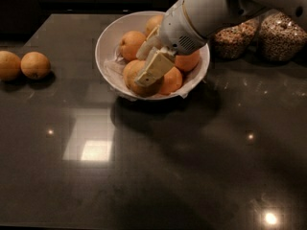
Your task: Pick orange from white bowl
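Note:
The white bowl (111,35) stands at the back middle of the dark counter and holds several oranges on a crinkled white liner. The orange (130,74), dull yellowish-tan and the largest, lies at the bowl's front left. My gripper (141,69) reaches down toward the bowl from the upper right. Its cream fingers (154,67) are apart and above the orange. The orange rests in the bowl among brighter oranges (132,43).
Two loose oranges (34,64) lie at the counter's left edge. Glass jars of grains (283,35) stand at the back right, just behind my arm. Ceiling lights reflect off the glossy counter in front of the bowl.

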